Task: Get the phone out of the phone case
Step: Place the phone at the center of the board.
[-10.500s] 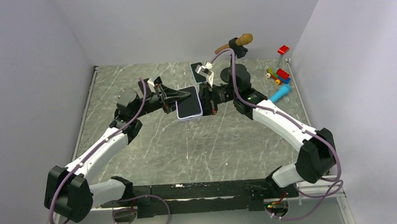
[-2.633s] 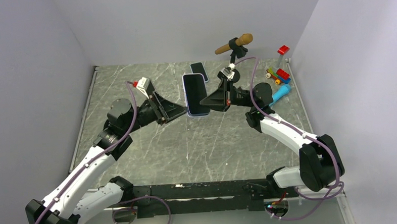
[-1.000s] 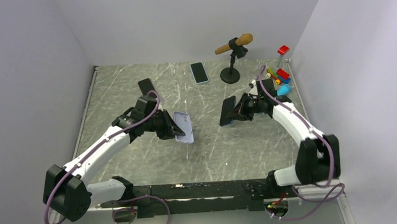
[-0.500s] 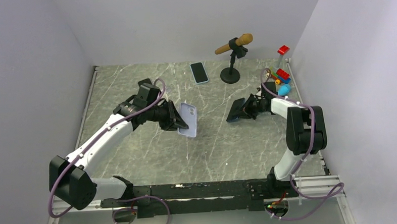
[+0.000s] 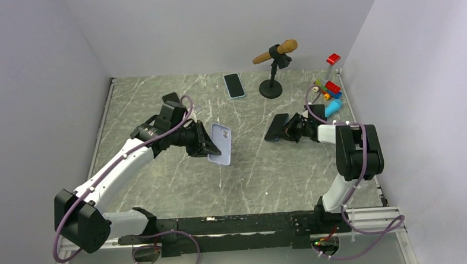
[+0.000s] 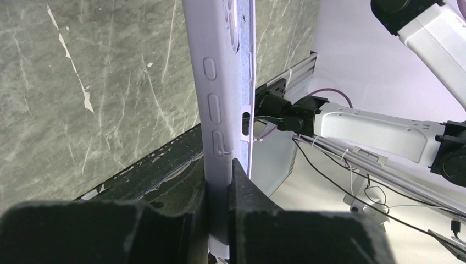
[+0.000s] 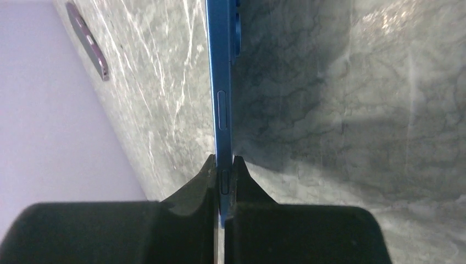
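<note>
The lilac phone case [image 5: 221, 143] is empty and clamped in the raised left gripper [image 5: 210, 148]. The right gripper [image 5: 288, 129] pinches the blue phone [image 5: 275, 127] low over the table [image 5: 251, 173].

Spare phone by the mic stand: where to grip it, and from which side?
Probably pinch the spare phone across its two long edges near mid-length, coming straight down. It lies flat on the table, so only those thin edges give opposing faces. The mic stand base sits apart to its right, so fingers should fit.
</note>
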Robot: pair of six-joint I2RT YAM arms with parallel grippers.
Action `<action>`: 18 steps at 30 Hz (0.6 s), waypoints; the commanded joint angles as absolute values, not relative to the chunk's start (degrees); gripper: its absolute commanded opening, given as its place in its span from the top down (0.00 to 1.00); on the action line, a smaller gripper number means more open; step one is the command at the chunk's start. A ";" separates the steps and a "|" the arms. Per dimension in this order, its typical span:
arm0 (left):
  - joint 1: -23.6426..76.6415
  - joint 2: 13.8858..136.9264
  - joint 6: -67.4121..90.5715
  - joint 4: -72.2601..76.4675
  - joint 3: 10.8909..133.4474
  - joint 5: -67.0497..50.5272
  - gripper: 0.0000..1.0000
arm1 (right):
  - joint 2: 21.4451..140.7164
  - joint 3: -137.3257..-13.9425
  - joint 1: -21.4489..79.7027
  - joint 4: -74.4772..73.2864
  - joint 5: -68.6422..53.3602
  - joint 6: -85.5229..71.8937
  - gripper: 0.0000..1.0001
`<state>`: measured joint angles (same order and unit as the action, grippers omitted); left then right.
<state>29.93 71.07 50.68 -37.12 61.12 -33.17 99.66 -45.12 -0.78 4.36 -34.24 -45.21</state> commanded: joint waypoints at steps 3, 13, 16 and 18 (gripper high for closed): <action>31.30 70.95 50.06 -32.96 61.88 -36.31 1.00 | 105.20 -45.30 -1.59 7.90 -30.59 -49.14 1.00; 35.67 79.56 44.66 -34.34 66.30 -37.39 1.00 | 97.31 -45.49 -1.75 -10.76 -24.38 -39.97 0.41; 37.55 83.27 44.63 -31.05 66.81 -37.89 1.00 | 91.13 -44.47 -1.75 -16.75 -21.17 -37.82 0.31; 38.98 86.92 44.09 -29.22 67.88 -38.53 1.00 | 86.17 -44.08 -1.71 -21.25 -18.52 -36.52 0.22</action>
<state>36.56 82.72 46.76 -33.85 64.38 -36.40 93.95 -45.43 -1.43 -7.51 -26.76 -41.85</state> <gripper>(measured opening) 0.147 0.705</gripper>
